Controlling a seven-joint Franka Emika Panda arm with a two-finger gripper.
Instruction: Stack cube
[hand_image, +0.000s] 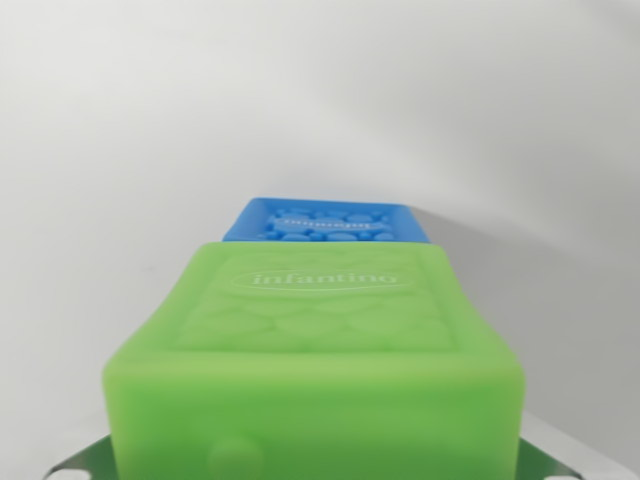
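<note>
The green cube (315, 370) looks gripped by the fingers (90, 462), though that can't be told for sure. The blue cube (330, 222) is seen right beneath it, so the stacking's been done already.

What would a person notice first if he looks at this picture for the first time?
The green cube fills the lower middle of the wrist view, very close to the camera, with the raised word "infantino" on its top. Beneath it a blue cube shows partly, against a plain white background.
</note>
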